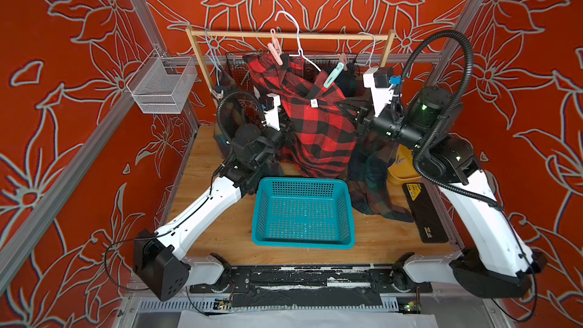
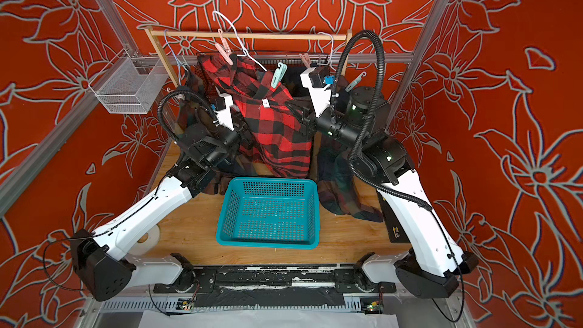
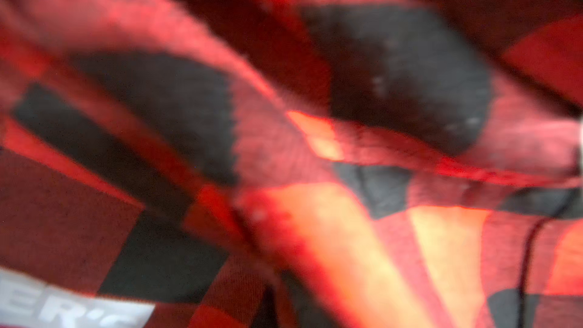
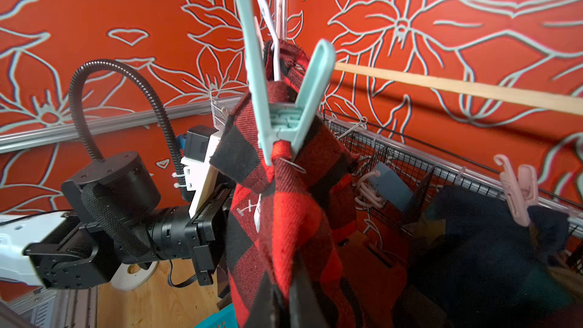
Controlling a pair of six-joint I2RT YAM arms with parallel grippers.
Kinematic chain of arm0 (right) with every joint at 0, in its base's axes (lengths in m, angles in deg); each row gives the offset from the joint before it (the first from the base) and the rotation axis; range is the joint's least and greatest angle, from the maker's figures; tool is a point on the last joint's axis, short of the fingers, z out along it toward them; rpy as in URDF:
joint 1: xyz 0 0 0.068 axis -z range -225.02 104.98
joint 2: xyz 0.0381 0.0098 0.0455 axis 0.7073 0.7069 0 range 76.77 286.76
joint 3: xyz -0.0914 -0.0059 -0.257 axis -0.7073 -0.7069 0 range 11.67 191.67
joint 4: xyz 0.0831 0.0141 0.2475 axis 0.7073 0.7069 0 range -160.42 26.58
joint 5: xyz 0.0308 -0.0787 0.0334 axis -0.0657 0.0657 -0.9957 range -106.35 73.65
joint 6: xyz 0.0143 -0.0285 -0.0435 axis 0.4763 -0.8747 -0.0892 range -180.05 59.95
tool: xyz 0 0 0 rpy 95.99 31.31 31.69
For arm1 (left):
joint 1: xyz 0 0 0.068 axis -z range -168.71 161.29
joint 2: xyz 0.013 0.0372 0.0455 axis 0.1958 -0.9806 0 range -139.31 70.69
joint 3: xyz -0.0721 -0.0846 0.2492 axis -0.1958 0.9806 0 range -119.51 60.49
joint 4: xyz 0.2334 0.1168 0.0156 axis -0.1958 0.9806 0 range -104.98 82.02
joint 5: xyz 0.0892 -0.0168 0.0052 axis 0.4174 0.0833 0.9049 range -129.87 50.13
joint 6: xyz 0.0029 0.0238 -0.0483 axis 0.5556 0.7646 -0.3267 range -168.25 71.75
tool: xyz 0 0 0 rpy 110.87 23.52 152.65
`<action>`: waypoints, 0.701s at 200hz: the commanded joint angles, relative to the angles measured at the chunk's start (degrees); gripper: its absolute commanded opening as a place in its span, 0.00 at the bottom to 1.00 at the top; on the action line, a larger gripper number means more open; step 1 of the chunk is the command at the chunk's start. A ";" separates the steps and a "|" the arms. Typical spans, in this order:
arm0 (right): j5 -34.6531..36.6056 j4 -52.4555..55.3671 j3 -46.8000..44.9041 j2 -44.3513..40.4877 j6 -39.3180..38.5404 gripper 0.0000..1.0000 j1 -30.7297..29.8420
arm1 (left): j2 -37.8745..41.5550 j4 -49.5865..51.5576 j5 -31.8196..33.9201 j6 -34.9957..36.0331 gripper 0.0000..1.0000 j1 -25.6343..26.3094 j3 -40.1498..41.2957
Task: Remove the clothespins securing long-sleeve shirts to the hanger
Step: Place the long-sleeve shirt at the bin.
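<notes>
Steadying red-and-black shirt (image 1: 315,121): my right pincer (image 4: 285,298) clamped on it, left pincer (image 4: 220,206) closed in its folds; next, squeeze mint clothespin (image 4: 280,115) open.

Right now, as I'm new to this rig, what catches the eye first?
The red-and-black check shirt hangs mid-scene from a thin white wire hanger, a mint green plastic clothespin clipped to its top. In front, a teal plastic basket sits on the wooden table.

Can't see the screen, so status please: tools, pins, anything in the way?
Left tool shut, pressed into red shirt. Right tool shut on red shirt under mint pin. Mint pin, pink pin still on. Nothing blocking.
</notes>
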 commanded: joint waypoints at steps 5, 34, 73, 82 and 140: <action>-2.90 -6.59 6.35 1.42 0.09 0.00 -0.88 | 0.92 1.01 -4.12 0.23 0.00 2.46 -2.74; -3.27 -4.65 12.76 4.17 -0.12 0.00 -1.07 | 0.26 2.33 -4.28 0.92 0.00 4.44 -5.62; -4.65 -2.29 21.03 7.68 0.58 0.00 -1.40 | 0.42 2.70 -4.04 1.64 0.00 7.65 -7.69; -4.85 -1.48 23.21 8.52 0.64 0.00 -1.49 | 0.34 2.89 -3.99 1.74 0.00 8.27 -8.24; -6.00 -0.75 25.81 8.68 1.57 0.00 -3.06 | 1.86 3.48 -2.81 3.24 0.00 12.70 -9.87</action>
